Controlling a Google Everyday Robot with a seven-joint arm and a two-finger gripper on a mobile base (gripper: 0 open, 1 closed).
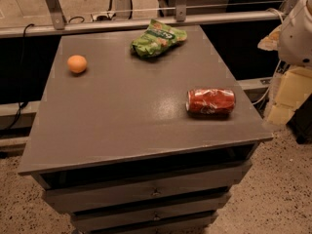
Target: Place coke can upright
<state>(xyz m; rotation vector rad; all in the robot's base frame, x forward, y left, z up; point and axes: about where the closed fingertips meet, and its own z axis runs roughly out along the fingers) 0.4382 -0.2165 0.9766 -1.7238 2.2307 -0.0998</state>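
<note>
Camera view: gripper (287,95) hangs just off the right edge of the table (122,116), can't tell if it's spread or closed. coke can (210,101) lies sideways near that edge, not grabbed yet. Next it probably needs to reach over and grip it.

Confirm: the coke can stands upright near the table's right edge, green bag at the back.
No: the camera view shows the coke can lying on its side near the table's right edge, green bag at the back. The tool is beyond that edge.

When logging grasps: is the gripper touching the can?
Apart. Camera view shows bare table between the can and the gripper beyond its right edge.
</note>
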